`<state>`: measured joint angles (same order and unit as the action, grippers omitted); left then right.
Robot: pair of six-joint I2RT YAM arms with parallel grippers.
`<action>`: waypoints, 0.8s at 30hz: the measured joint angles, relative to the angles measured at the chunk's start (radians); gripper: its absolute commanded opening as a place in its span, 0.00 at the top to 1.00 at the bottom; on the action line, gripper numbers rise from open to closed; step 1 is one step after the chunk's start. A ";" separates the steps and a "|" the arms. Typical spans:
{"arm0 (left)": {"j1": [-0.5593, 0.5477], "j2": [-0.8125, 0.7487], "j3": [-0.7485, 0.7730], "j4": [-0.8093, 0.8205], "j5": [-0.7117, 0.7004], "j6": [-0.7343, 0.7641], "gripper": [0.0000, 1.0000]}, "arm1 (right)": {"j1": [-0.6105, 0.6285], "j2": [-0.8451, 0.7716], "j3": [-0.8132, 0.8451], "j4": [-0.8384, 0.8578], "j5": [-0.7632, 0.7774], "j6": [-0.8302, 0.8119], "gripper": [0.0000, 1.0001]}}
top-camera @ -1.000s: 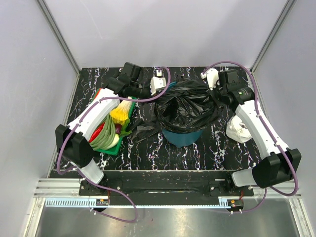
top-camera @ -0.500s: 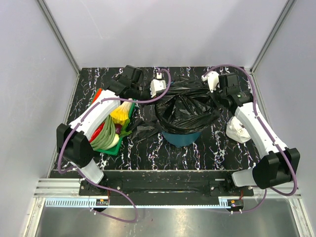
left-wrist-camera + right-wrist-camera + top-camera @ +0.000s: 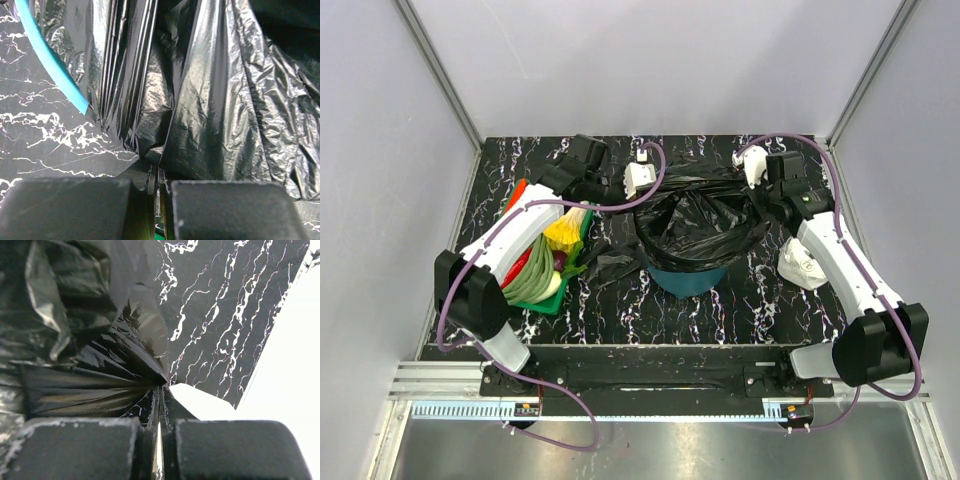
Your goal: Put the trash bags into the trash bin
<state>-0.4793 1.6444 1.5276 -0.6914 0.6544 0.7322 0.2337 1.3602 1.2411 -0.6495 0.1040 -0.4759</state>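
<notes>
Spanning the trash bin [image 3: 688, 278] in the middle of the table [image 3: 752, 300], the trash bag [image 3: 695, 215] is clamped at opposite edges by the left gripper [image 3: 159, 175] and right gripper [image 3: 159, 405], so its thin film could be torn, or the bin tipped, by uneven pulling.

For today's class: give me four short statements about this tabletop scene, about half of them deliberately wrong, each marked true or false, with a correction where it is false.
1. The left end effector and the right end effector are both shut on the trash bag. True.
2. The trash bin lies tipped on its side. False: it stands upright, with the bag spread over its mouth.
3. A green tray of vegetables sits on the left arm's side of the bin. True.
4. The table is plain white. False: it is black with white veining.
</notes>
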 measured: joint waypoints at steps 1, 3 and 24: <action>0.000 -0.001 -0.003 0.005 0.000 0.000 1.00 | -0.001 -0.002 -0.004 0.003 0.000 0.000 1.00; 0.000 -0.004 -0.016 0.014 -0.001 0.000 1.00 | -0.005 -0.009 -0.017 0.011 0.000 0.001 1.00; -0.005 -0.024 -0.078 0.050 -0.043 0.010 1.00 | -0.118 -0.047 -0.111 0.086 -0.133 -0.002 1.00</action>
<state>-0.4843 1.6199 1.4498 -0.6415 0.6113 0.7418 0.1154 1.3128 1.1305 -0.5632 -0.0292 -0.4782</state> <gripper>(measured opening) 0.023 0.008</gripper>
